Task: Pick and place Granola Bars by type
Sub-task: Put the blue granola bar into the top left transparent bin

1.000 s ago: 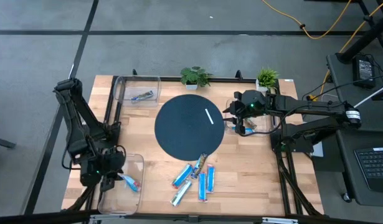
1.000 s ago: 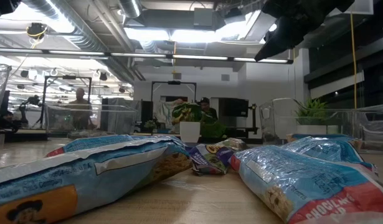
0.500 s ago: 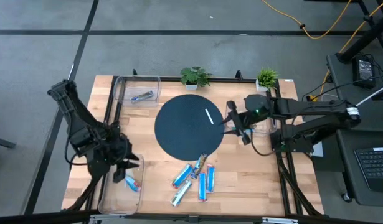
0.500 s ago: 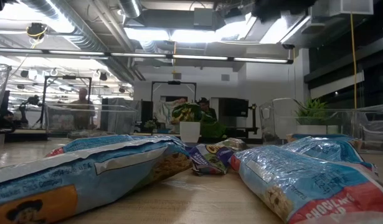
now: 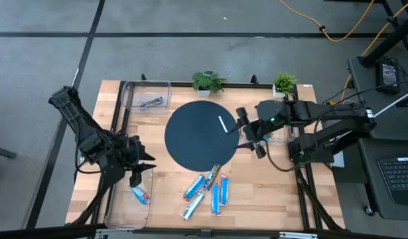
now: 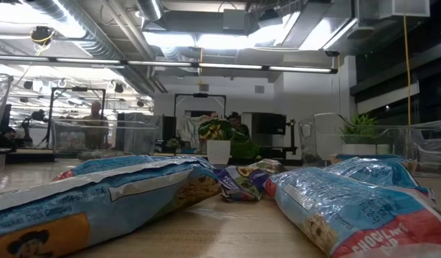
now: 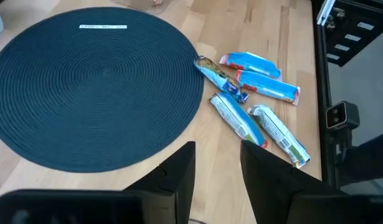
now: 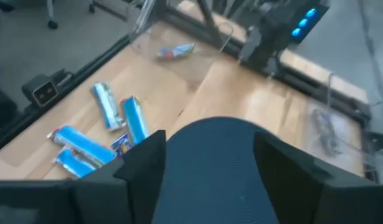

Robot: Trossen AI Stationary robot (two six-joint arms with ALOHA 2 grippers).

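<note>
Granola Bars (image 5: 207,190) between both empty grippers

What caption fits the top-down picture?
Two empty claws, left and right, flank a round mat above loose granola bars.

Wooden table (image 5: 157,179), black frame along its edges. Round dark woven mat (image 5: 200,136) at centre, thin white stick-like mark (image 5: 223,124) on its right part. Clear plastic bins: one at far left corner (image 5: 145,89), one at near left (image 5: 117,206). Two small potted plants (image 5: 207,82) (image 5: 284,83) on far edge. Laptop (image 5: 396,176) right of table.
</note>
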